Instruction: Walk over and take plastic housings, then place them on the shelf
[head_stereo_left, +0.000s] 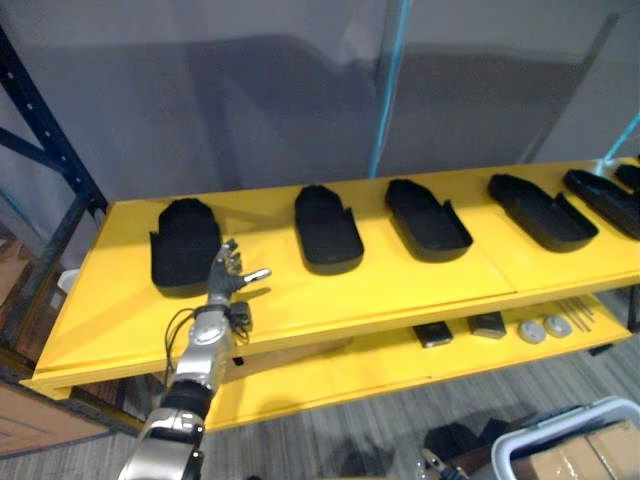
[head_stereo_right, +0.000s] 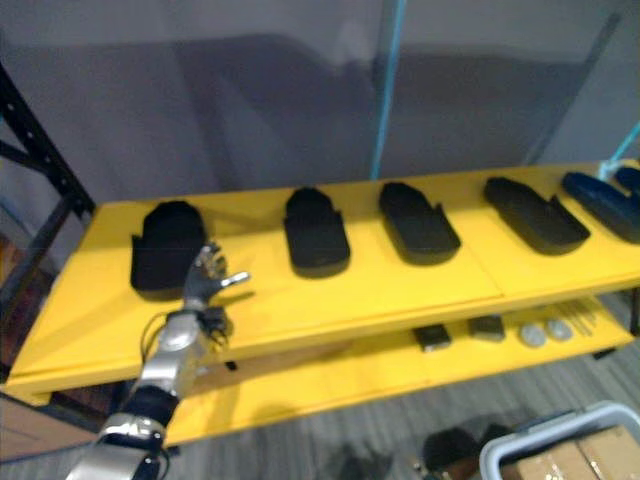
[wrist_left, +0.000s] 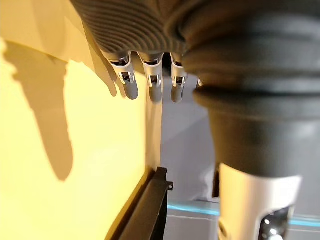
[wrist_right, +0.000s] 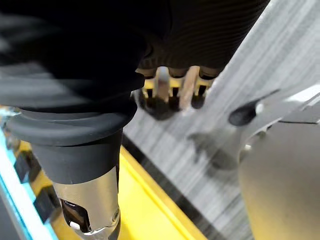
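Note:
Several black plastic housings lie in a row on the yellow top shelf (head_stereo_left: 400, 290): the leftmost housing (head_stereo_left: 185, 245), a second housing (head_stereo_left: 327, 228), a third housing (head_stereo_left: 428, 215) and more to the right. My left hand (head_stereo_left: 228, 272) hovers over the shelf just right of the leftmost housing, open, fingers straight, holding nothing. In the left wrist view its fingers (wrist_left: 152, 85) hang above bare yellow board (wrist_left: 75, 150). My right hand (wrist_right: 172, 87) hangs low over the grey floor beside the shelf's yellow edge (wrist_right: 150, 200), fingers relaxed and empty.
A lower yellow shelf (head_stereo_left: 350, 370) carries two small dark blocks (head_stereo_left: 433, 335) and round discs (head_stereo_left: 532, 331). A white bin (head_stereo_left: 570, 440) with a cardboard box stands on the floor at lower right. A dark blue rack upright (head_stereo_left: 50, 140) stands at the left.

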